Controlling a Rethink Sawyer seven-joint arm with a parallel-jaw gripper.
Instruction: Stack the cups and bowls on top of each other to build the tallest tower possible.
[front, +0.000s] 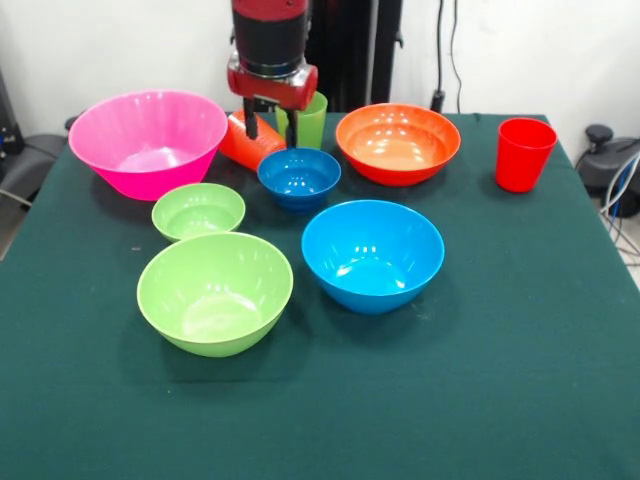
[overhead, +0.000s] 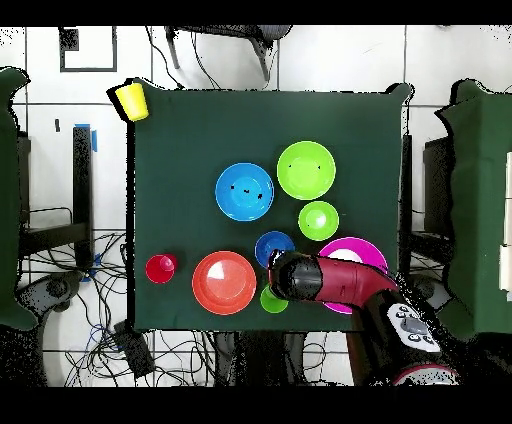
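Six bowls sit unstacked, my gripper (front: 271, 127) hangs upper centre with fingers spread, near the tipped orange cup (front: 247, 141) that lies just below-left, long axis slanting toward the pink bowl (front: 148, 140), green cup (front: 310, 120) upright just right.

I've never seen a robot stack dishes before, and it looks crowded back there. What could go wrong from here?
Likely trouble spots:
1. The end effector hangs between the tipped-over orange cup and the upright light green cup, just behind the small dark blue bowl; it might bump one of them.
2. The orange cup lies on its side, so it could roll when touched.
3. The yellow cup sits on the table's corner, possibly out of reach.
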